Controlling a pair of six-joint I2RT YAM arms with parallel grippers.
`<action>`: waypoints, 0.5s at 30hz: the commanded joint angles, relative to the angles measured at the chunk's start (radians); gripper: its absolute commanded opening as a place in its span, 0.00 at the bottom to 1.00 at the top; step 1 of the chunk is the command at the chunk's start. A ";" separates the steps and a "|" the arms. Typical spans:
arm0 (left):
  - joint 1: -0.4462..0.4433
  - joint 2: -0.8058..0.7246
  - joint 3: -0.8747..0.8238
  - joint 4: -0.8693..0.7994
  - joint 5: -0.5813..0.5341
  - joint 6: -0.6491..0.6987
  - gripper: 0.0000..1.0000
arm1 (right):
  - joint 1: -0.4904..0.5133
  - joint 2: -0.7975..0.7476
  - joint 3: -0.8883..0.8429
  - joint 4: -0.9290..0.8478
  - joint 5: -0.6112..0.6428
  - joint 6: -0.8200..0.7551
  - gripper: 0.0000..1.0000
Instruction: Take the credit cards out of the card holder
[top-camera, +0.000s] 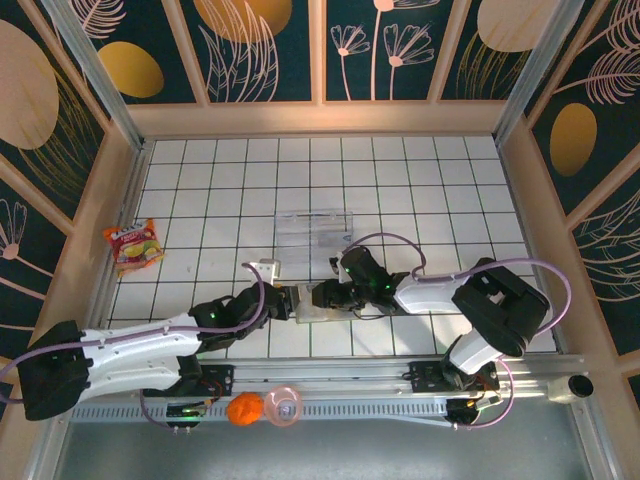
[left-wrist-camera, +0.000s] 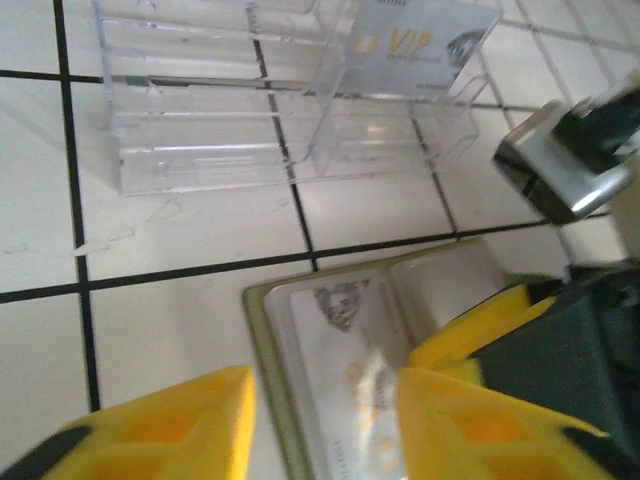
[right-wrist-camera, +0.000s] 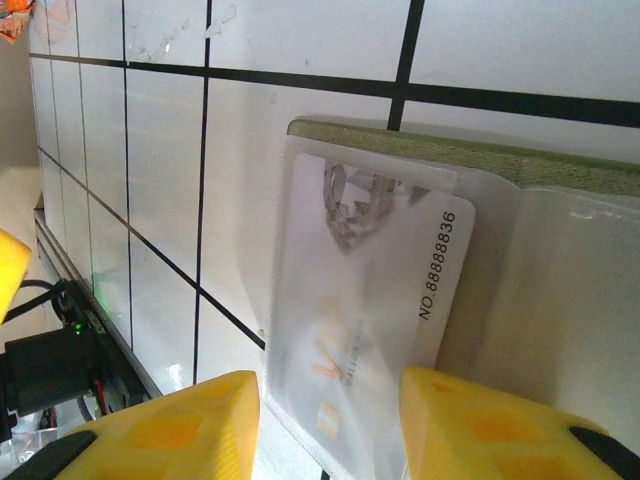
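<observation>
The card holder (top-camera: 318, 314) is laid open and flat on the white tiled surface (top-camera: 440, 200). It is close to the near edge, about halfway between the left and right edges. In the left wrist view its pale inside (left-wrist-camera: 440, 272) is seen, with a green rim around it. In the right wrist view the green rim (right-wrist-camera: 450, 150) is seen along the top.

A credit card (right-wrist-camera: 370, 300) is tucked in a see-through pocket of the card holder. A number is printed along one long side. The same card (left-wrist-camera: 335, 350) is seen from the left wrist.

The left gripper (top-camera: 293, 300) is placed at the left side of the card holder. Its yellow fingers (left-wrist-camera: 170, 420) are held a little way apart, not wide. One is over the bare tile and the other is over the card. Nothing is seen to be pinched.

The right gripper (top-camera: 322, 296) is placed at the right side, nearly tip to tip with the left one. Its fingers (right-wrist-camera: 510, 420) are also held a little apart, above the card. It cannot be told if the card is touched.

A clear plastic tray (top-camera: 300, 228) is set near the middle of the surface, apart from the card holder. A second credit card (left-wrist-camera: 420, 45), marked VIP in gold, is kept in its right part.

A snack packet (top-camera: 133, 245) is left by the left edge.
</observation>
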 joint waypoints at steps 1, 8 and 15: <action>-0.004 0.043 -0.020 -0.026 -0.025 -0.020 0.34 | 0.017 -0.008 -0.003 -0.067 0.015 -0.020 0.42; -0.004 0.202 -0.033 0.090 0.062 0.003 0.31 | 0.023 -0.004 0.006 -0.074 0.018 -0.021 0.42; -0.004 0.281 -0.026 0.165 0.112 0.019 0.29 | 0.024 -0.010 0.003 -0.079 0.017 -0.022 0.42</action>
